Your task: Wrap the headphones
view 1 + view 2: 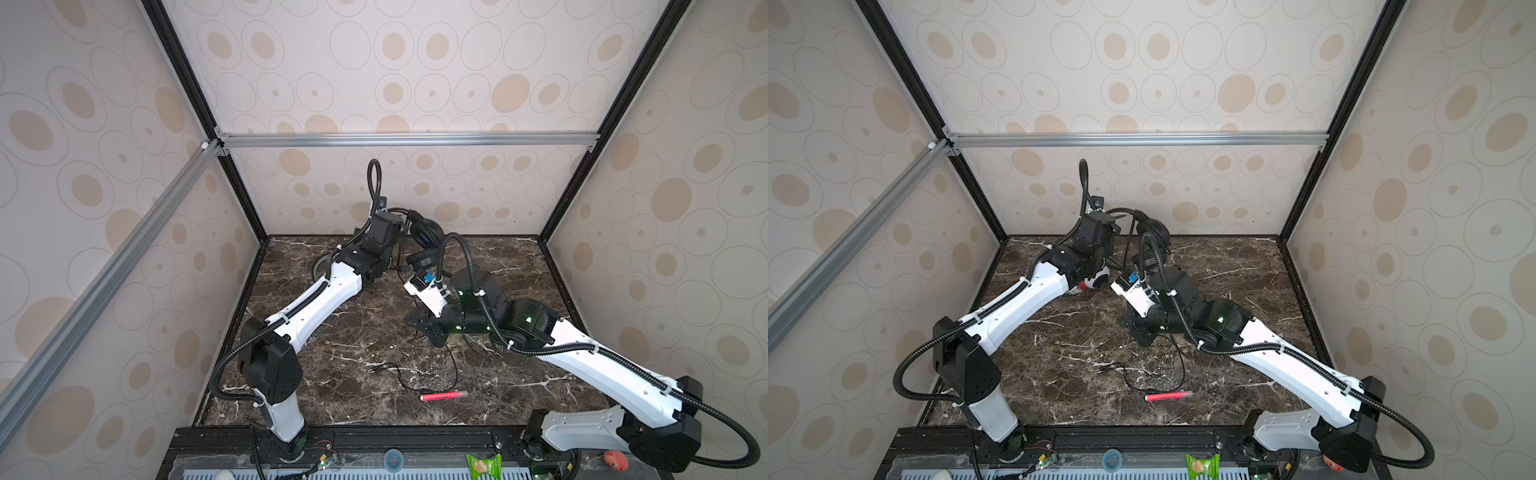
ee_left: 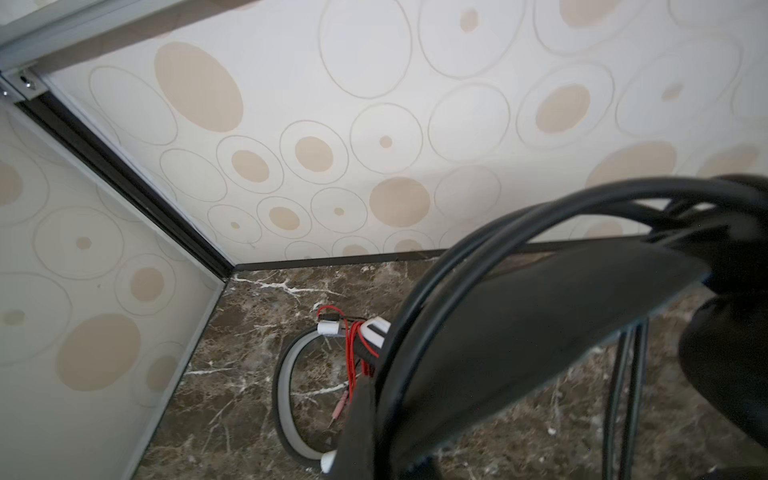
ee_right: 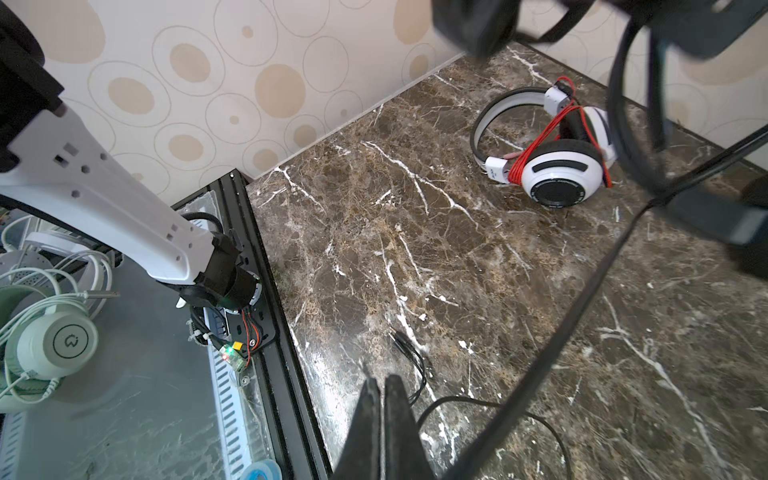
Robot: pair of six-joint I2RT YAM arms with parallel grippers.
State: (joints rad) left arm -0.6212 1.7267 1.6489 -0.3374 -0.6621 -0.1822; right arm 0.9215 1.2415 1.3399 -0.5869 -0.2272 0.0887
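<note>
My left gripper [image 1: 395,216] [image 2: 374,415] is shut on the band of the black headphones [image 1: 426,232] [image 1: 1152,228] and holds them up near the back wall. Turns of black cord [image 2: 478,249] lie over the band. The white headphones [image 3: 561,170] [image 1: 1098,282] lie on the marble under the left arm, with their red cord [image 3: 536,153] wound round them. My right gripper [image 1: 424,330] [image 3: 382,399] hangs high over the table, shut, and nothing shows between its tips. A taut black cord [image 3: 582,291] passes beside it, and the plug end [image 1: 374,368] lies slack on the table.
A pink-red pen [image 1: 442,396] [image 1: 1168,395] lies near the table's front. Patterned walls close off three sides. Beyond the front rail [image 3: 266,291] a tray holds a mint-green headset [image 3: 50,340]. A green packet [image 1: 482,463] lies by the rail.
</note>
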